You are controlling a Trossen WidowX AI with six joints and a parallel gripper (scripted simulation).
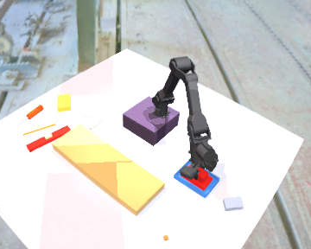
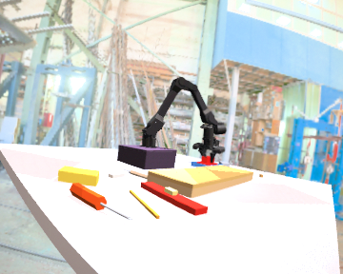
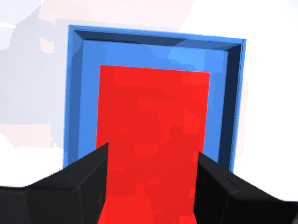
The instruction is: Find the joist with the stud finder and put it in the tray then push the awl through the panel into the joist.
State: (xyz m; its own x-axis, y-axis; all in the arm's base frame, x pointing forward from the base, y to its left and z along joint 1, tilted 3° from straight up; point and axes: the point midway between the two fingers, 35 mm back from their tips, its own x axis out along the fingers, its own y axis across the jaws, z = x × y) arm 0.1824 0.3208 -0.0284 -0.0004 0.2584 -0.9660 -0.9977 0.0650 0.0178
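Observation:
The red stud finder (image 1: 204, 178) (image 2: 208, 160) (image 3: 152, 112) lies inside the blue tray (image 1: 191, 187) (image 2: 196, 164) (image 3: 90, 85), with blue floor showing around its far end in the wrist view. My gripper (image 1: 199, 171) (image 2: 208, 151) (image 3: 150, 148) points down over the tray and is shut on the stud finder, one finger against each side of its grip. The grip's lower part is cut off in the wrist view. The wooden floor panel (image 1: 108, 169) (image 2: 198, 176) lies flat beside the tray; no joist shows. The awl (image 1: 34, 111) (image 2: 88, 196), small and thin with a tan handle, lies by the panel's far end from the tray.
A purple block (image 1: 149, 118) (image 2: 146, 157) stands under the arm's base. A red level (image 1: 47, 139) (image 2: 174, 197), a thin yellow pencil (image 1: 39, 129) (image 2: 144, 205) and a yellow block (image 1: 64, 102) (image 2: 78, 176) lie near an orange-handled screwdriver. A grey block (image 1: 232, 203) lies beyond the tray, and a small orange cube (image 1: 165, 238) lies apart.

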